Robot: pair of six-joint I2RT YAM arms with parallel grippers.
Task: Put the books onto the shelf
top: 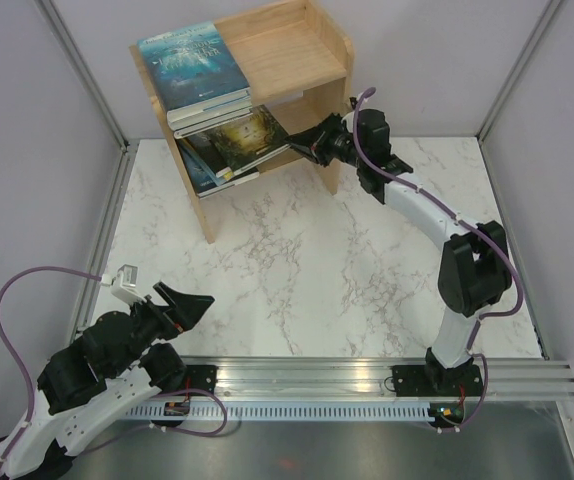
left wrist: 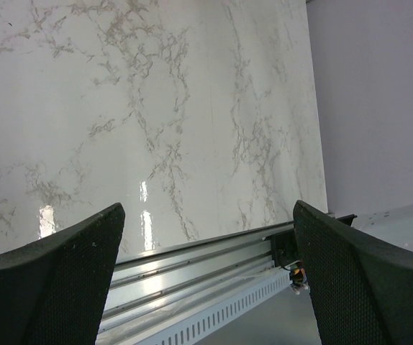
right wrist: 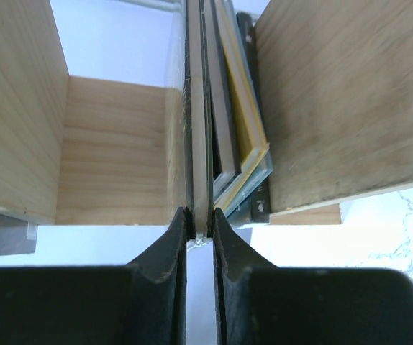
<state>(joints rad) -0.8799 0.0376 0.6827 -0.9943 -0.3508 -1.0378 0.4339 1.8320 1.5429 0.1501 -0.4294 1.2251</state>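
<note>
Left fingers (top: 187, 303) sit nearest, well above the table by the near rail (top: 367, 375). They are spread wide with nothing between them. Their wrist view shows the marbled surface (top: 297, 260), the near rail and the side wall.

Right fingers (top: 299, 141) are at the far end, reaching into the front of the shelf (top: 332, 45) at the lower tier. They are pressed together on the edge of the green-gold book (top: 249, 133), the topmost of the lower stack (top: 212, 165). In the wrist view the thin edge is pinched between the two tips, with the other books packed beside it against the tier board. Cannot tell whether it rests on its neighbour or is lifted just clear.

Lower stack lies skewed and juts out past the shelf front. A second stack (top: 192, 65), blue cover uppermost, lies flat on the left of the top tier. Every book I can see is on the shelf.

Handling, my judgement:
- The book is a thin paperback, so it is light and bends easily.
- The cover looks glossy and is likely slick.
- Held by one edge, it would droop or twist if carried free.
- It is better slid inward, flat over the stack.
- A hold near the middle of the edge should keep it from pivoting.
- The books beneath may drag along with it.
</note>
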